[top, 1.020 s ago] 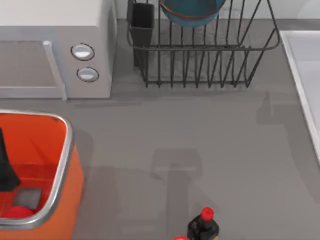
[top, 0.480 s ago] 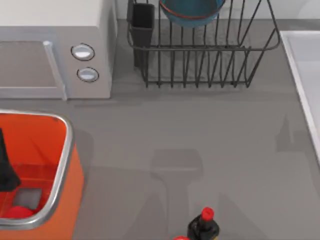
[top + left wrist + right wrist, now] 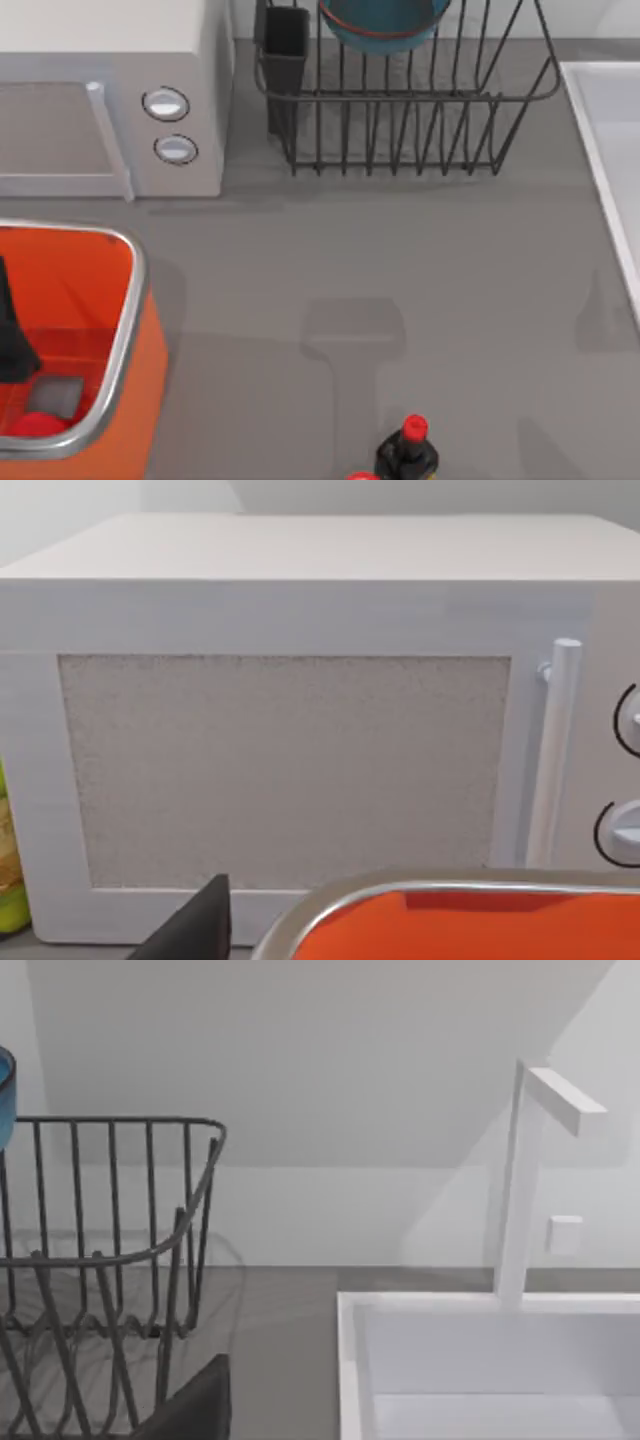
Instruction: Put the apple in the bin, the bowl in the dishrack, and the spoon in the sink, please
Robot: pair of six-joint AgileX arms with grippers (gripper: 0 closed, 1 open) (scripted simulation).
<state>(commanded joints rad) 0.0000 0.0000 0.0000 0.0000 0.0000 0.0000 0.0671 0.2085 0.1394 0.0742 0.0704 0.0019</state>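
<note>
Grey countertop carries the bin at left, where the left gripper, finger state indeterminable, sits just above the apple lying inside, while the bowl stands in the dishrack far to its right, beside the sink.

A white microwave stands far left; a red-capped bottle near front.

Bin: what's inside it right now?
In the bin the apple lies at the bottom, beside a grey square patch. The left arm's dark gripper reaches in, covering part of the floor.
</note>
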